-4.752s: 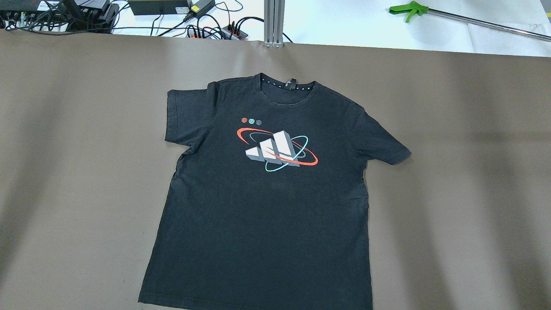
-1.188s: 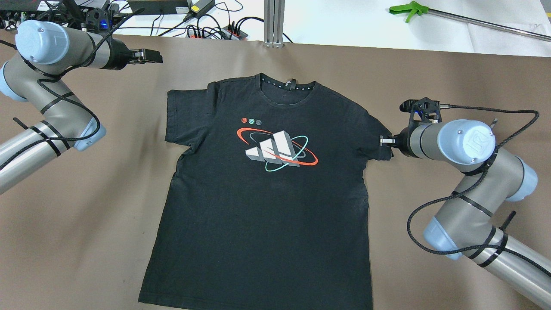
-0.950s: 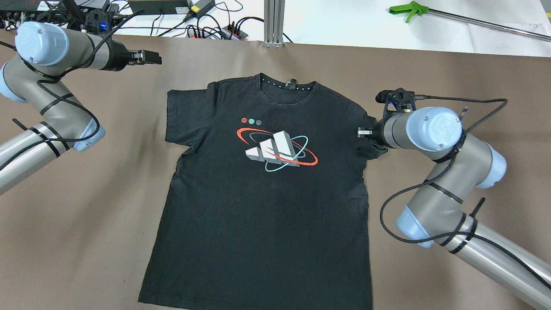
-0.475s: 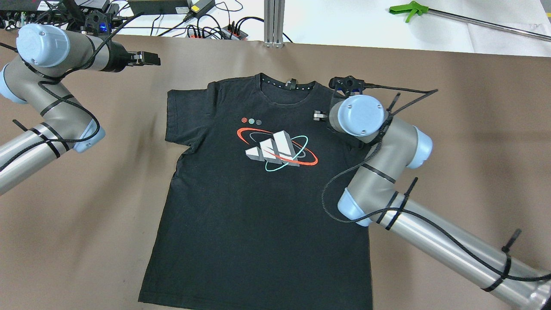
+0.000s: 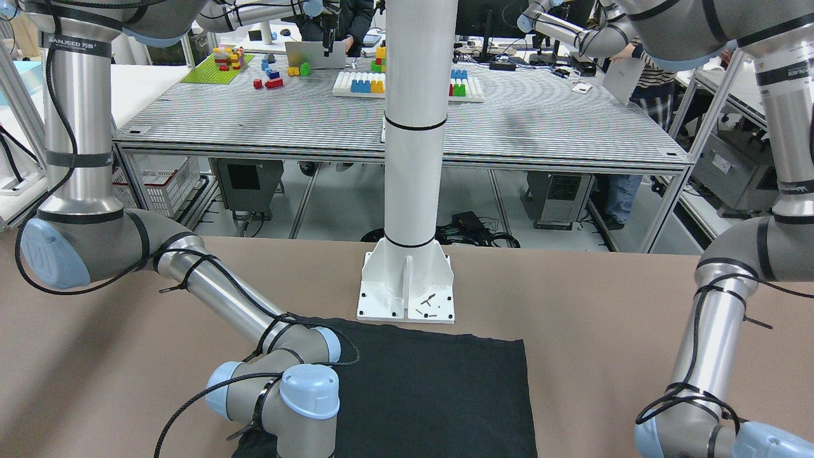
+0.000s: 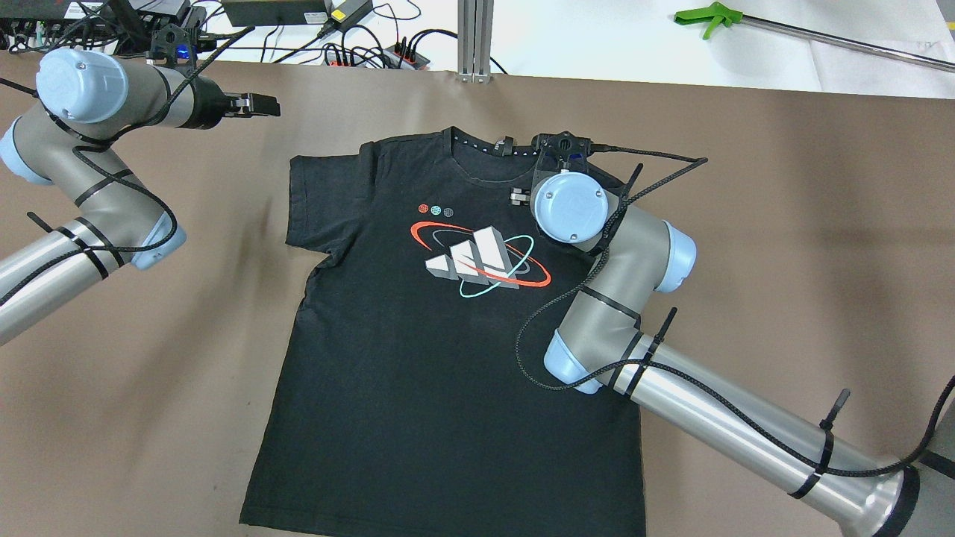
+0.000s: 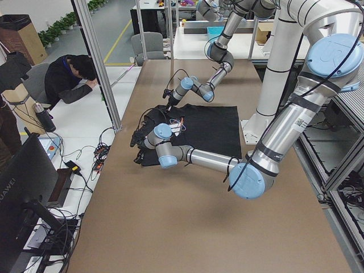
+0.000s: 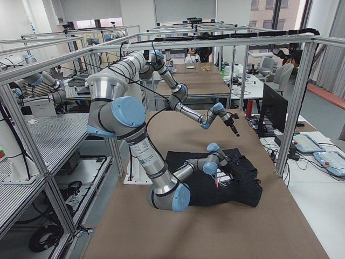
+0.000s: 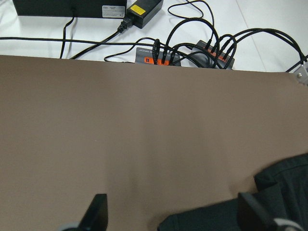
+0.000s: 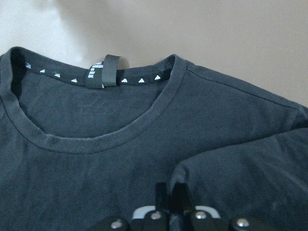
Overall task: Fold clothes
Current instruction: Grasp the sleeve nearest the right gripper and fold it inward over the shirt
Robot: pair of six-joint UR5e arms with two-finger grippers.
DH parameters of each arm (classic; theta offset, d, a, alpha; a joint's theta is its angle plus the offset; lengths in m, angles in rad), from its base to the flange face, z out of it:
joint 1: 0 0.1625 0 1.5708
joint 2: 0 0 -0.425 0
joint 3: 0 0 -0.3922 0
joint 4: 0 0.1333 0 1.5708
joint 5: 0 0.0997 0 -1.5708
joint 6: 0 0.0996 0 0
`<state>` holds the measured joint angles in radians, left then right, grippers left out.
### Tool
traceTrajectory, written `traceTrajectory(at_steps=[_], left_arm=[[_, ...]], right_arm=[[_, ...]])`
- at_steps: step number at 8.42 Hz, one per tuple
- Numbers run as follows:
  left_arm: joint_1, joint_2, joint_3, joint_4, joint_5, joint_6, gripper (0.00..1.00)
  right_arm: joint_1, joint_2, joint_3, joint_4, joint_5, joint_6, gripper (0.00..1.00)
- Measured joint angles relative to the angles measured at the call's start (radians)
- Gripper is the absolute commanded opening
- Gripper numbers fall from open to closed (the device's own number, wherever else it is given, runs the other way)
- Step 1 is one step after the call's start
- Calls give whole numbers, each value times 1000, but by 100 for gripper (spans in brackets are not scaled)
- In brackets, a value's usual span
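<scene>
The garment is a black T-shirt with a red, white and teal print on the chest, lying face up on the brown table cover. My right gripper is shut on the shirt's right sleeve and holds it folded over the chest just below the collar. My left gripper is open and empty above bare table, beyond the shirt's left sleeve. In the left wrist view its fingers stand wide apart. The shirt's hem shows in the front-facing view.
The white pillar's base plate stands at the shirt's hem end. Power strips and cables, an aluminium post and a green-handled tool lie past the far table edge. A person sits beside the table.
My right gripper has carried the right sleeve leftward from the shirt's side onto the chest near the collar. The left arm has moved in towards the shirt.
</scene>
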<state>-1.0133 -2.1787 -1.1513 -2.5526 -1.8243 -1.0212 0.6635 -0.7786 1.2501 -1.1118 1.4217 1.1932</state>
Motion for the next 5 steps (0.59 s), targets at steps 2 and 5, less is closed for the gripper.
traceTrajectory(at_steps=[2, 5], left_arm=[[4, -1, 0, -1, 4, -1, 95], [13, -1, -5, -3, 1, 6, 95]], right_arm=[[-8, -17, 5, 18, -9, -1, 94], [39, -66, 102, 30, 92, -12, 94]])
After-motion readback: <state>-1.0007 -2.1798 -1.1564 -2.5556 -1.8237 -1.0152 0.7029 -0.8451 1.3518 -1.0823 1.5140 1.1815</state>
